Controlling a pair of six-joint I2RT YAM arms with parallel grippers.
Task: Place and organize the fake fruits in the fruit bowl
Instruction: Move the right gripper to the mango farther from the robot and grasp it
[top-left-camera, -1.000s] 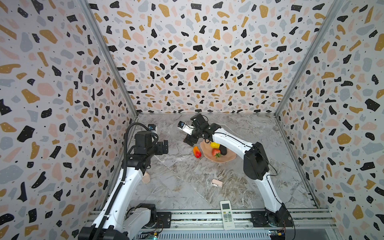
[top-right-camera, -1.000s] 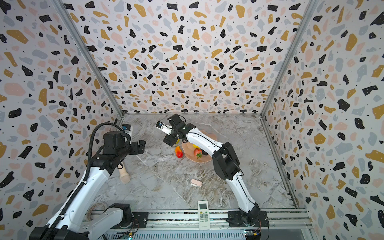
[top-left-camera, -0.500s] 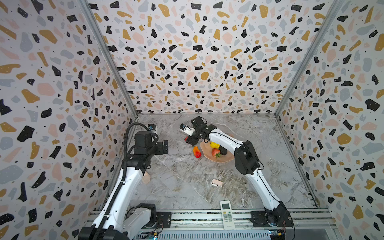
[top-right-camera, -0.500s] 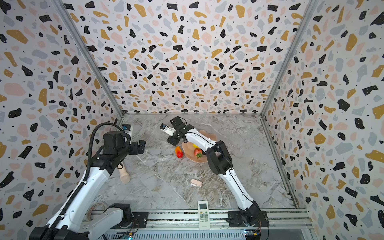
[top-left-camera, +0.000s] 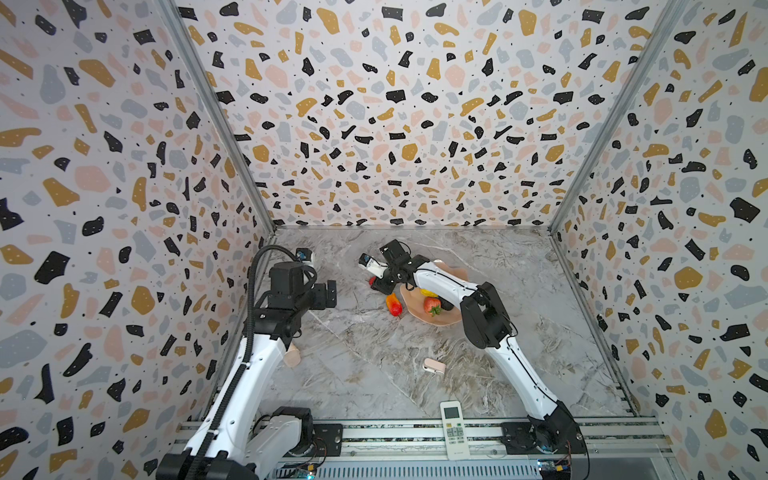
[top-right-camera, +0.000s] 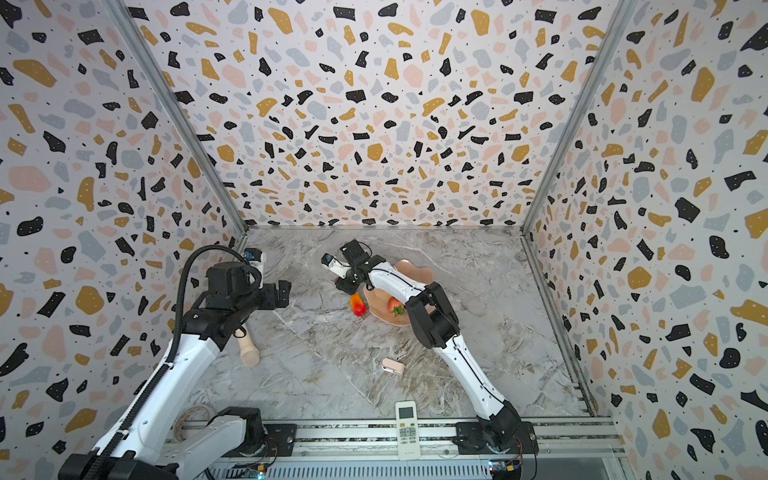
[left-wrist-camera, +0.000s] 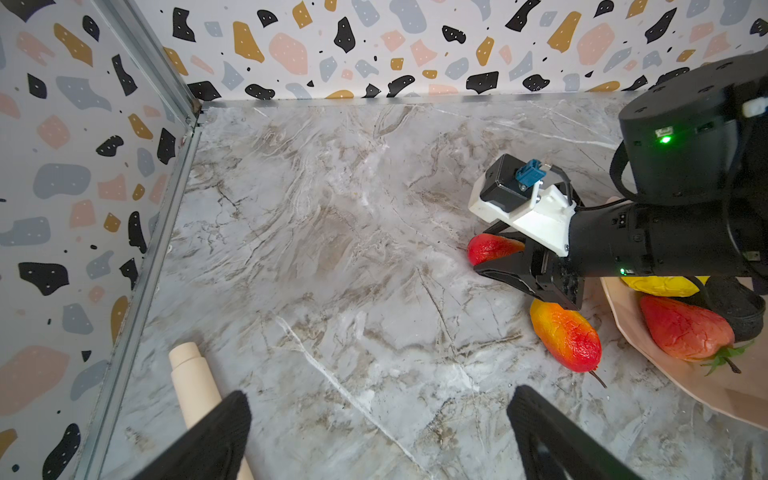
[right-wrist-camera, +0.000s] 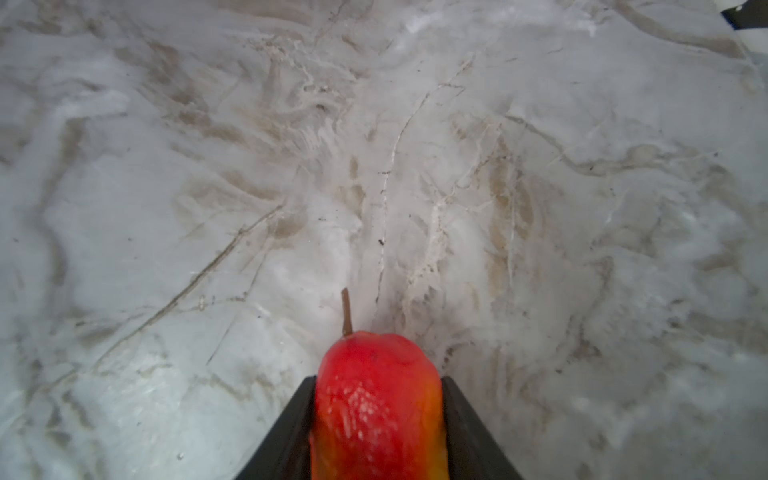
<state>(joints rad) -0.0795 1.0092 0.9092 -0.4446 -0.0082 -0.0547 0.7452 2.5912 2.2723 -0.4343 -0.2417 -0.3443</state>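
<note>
Right gripper (left-wrist-camera: 507, 255): clamped on far mango (right-wrist-camera: 376, 399).
Left gripper (left-wrist-camera: 376, 432): wide, empty.
Risk: glossy mango may squirt free; the lift may clip near mango (top-left-camera: 394, 304) beside fruit bowl (top-left-camera: 449, 319).

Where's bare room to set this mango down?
Bare: far part of the fruit bowl, behind the yellow fruit; table between left gripper and pink clip. Crowded: bowl's left side: yellow fruit, avocado, loose mango, and right gripper clamping held mango.

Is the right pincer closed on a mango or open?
Shut on the mango: in the right wrist view both fingers of the right pincer press its sides.
</note>
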